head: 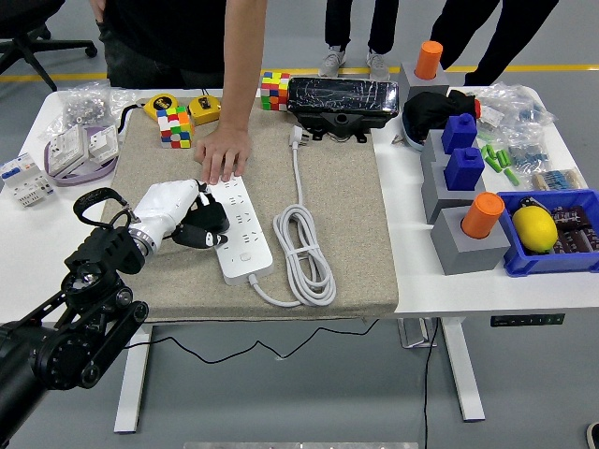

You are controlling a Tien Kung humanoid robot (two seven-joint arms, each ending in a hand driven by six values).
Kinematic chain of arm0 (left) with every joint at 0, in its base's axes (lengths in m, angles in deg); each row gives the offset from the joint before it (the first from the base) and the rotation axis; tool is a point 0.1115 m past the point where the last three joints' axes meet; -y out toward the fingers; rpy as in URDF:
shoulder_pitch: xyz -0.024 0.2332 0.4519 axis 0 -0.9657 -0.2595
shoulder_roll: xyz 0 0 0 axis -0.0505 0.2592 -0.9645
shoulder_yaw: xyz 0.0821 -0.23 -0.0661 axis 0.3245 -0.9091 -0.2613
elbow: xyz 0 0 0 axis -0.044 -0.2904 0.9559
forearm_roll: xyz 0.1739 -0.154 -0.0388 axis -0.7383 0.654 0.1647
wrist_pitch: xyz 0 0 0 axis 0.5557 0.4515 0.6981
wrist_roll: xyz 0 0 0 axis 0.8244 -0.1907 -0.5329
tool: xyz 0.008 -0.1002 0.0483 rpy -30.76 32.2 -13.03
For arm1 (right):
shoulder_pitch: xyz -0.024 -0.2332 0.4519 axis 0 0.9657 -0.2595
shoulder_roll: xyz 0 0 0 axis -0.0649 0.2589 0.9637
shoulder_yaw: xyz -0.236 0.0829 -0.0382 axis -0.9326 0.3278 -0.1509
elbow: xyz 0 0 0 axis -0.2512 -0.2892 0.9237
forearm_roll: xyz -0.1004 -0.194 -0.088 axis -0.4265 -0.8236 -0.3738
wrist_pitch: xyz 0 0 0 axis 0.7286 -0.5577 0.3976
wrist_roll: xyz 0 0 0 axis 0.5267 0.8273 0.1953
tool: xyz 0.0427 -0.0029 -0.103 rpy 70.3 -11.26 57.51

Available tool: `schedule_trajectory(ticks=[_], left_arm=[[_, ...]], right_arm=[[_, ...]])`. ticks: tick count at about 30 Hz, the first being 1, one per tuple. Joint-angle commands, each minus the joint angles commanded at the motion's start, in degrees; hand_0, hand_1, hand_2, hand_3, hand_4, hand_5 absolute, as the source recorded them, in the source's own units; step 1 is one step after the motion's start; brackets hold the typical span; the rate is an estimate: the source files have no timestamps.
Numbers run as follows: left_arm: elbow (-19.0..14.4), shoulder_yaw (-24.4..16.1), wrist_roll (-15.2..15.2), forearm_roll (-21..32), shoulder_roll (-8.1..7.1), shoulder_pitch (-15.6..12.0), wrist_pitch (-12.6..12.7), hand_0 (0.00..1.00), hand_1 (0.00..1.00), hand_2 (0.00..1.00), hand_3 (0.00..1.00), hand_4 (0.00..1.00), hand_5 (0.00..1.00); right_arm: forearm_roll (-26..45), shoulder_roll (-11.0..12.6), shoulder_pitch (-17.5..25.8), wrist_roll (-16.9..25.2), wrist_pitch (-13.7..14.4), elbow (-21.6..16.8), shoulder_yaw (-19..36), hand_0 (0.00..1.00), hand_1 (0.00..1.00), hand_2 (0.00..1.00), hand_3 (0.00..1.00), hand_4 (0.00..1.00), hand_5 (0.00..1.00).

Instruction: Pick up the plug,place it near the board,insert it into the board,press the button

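Note:
A white power strip (pixel 239 224) lies on the beige mat (pixel 346 234), its coiled white cable (pixel 301 254) beside it on the right. My left hand (pixel 192 223), white with dark fingers, is curled around a black plug (pixel 204 227) pressed against the strip's left edge near its middle. A person's hand (pixel 223 152) rests on the strip's far end, holding it down. The cable's own white plug (pixel 297 137) lies at the mat's far side.
Two Rubik's cubes (pixel 173 125) and yellow tape measures (pixel 204 108) sit at the mat's far left. A black device (pixel 342 100) stands behind. Grey-blue blocks with orange cylinders (pixel 473 224) and a blue bin with a lemon (pixel 535 227) are on the right. White electrical parts (pixel 56 154) lie left.

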Motion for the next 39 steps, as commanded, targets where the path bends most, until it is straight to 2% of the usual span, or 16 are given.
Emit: schedule_trajectory(ticks=[5, 6, 17, 24, 29, 30, 39], left_arm=[[-0.28, -0.39, -0.09, 0.00, -0.17, 0.52, -0.15, 0.262, 0.156, 0.244, 0.391, 0.716, 0.017], [-0.38, -0.38, -0.16, 0.00, -0.24, 0.60, -0.24, 0.256, 0.105, 0.195, 0.311, 0.682, 0.080], [-0.24, -0.03, -0.41, 0.00, -0.65, 1.10, -1.82, 0.250, 0.096, 0.188, 0.318, 0.668, 0.079], [0.06, 0.24, -0.34, 0.00, -0.83, 1.43, -3.47, 0.249, 0.081, 0.191, 0.329, 0.698, 0.053], [0.31, 0.22, -0.69, 0.00, -1.08, 1.73, -3.76, 0.249, 0.081, 0.191, 0.329, 0.698, 0.053], [0.39, 0.26, -0.77, 0.00, -1.11, 1.80, -3.62, 0.242, 0.061, 0.171, 0.311, 0.704, 0.079], [0.28, 0.29, -0.85, 0.00, -1.77, 2.52, -1.99, 0.239, 0.055, 0.170, 0.309, 0.700, 0.086]], right_arm=[[0.20, 0.03, -0.18, -0.04, -0.04, 0.00, -0.07, 0.789, 0.693, 0.712, 0.762, 0.998, 0.998], [0.20, 0.04, -0.19, -0.05, -0.04, 0.00, -0.04, 0.790, 0.693, 0.712, 0.762, 0.998, 0.998], [0.42, 0.11, -0.42, 0.17, -0.01, 0.00, -0.17, 0.788, 0.692, 0.712, 0.762, 0.998, 0.998], [0.43, 0.17, -0.41, 0.07, 0.00, 0.00, -0.16, 0.789, 0.693, 0.713, 0.762, 0.998, 0.998], [0.08, 0.14, -0.35, 0.05, 0.02, 0.00, 0.13, 0.789, 0.693, 0.713, 0.762, 0.998, 0.998], [0.06, 0.14, -0.35, 0.04, 0.01, 0.00, 0.13, 0.788, 0.693, 0.712, 0.762, 0.998, 0.998], [0.47, 0.07, -0.38, 0.17, -0.13, 0.00, -0.23, 0.788, 0.693, 0.712, 0.762, 0.998, 0.998]])
